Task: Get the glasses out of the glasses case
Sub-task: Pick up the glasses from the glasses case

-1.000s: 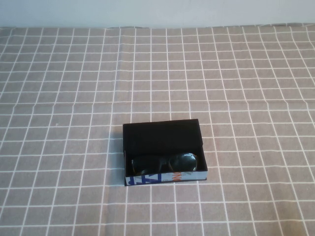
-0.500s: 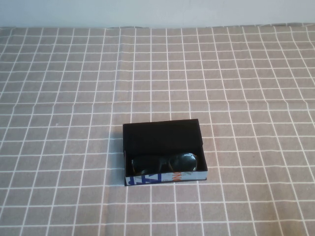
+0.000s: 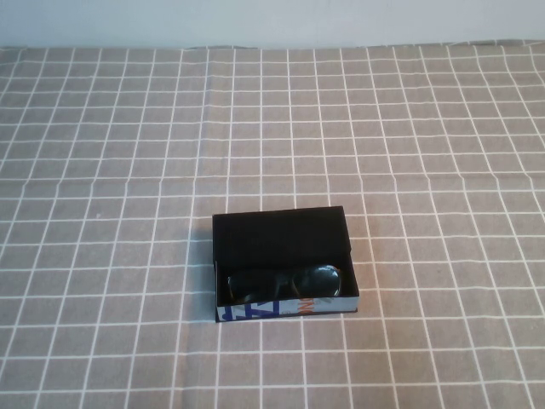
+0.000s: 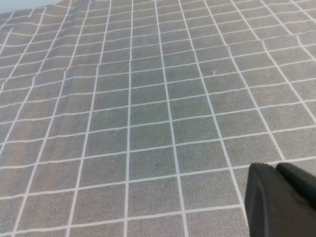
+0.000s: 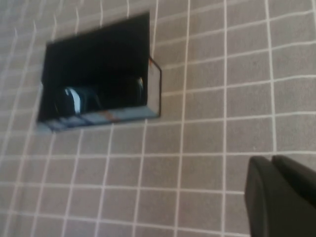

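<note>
While both end effectors (image 4: 281,202) (image 5: 281,197) hang apart, glasses (image 3: 285,282) lie in case (image 3: 281,228).

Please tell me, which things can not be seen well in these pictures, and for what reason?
- Left gripper: outside the high view; in the left wrist view only a dark corner shows, cut off by the edge.
- Right gripper: the same in the right wrist view.
- Glasses: in the high view their thin arms merge with the black inside of the glasses case.
- Print on the case's front edge: too small to read in the high view.

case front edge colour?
White with blue and orange print, on the shallow black rectangular glasses case; clearest in high view.
</note>
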Controlling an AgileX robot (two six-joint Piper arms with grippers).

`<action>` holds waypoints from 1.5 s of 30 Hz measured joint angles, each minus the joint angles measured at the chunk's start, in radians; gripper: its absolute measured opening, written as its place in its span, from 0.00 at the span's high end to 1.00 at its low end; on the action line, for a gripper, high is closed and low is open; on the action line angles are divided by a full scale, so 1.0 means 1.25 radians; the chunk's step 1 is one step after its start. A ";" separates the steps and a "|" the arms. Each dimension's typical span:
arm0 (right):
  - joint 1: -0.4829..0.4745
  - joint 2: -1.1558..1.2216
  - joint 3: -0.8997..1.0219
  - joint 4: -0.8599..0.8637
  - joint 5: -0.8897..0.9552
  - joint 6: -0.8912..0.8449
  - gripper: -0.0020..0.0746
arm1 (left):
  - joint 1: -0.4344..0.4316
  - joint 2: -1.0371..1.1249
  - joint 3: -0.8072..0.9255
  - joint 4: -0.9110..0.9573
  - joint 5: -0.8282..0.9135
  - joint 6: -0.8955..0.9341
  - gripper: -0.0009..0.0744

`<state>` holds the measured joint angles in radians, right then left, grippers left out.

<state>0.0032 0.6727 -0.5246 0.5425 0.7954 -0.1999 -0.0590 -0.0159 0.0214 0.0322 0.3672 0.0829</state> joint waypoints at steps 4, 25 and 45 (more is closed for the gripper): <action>0.000 0.179 -0.124 -0.010 0.053 -0.093 1.00 | 0.000 0.000 0.000 0.000 0.000 0.000 0.99; 0.431 0.841 -0.687 -0.127 0.135 -0.470 0.99 | 0.000 0.000 0.000 0.000 0.000 0.000 0.99; 0.513 1.053 -0.825 -0.237 0.127 -0.663 0.65 | 0.000 0.000 0.000 0.000 0.000 0.000 0.99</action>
<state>0.6444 1.9884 -1.5557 0.2460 0.9540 -1.0292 -0.0590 -0.0159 0.0214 0.0322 0.3672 0.0829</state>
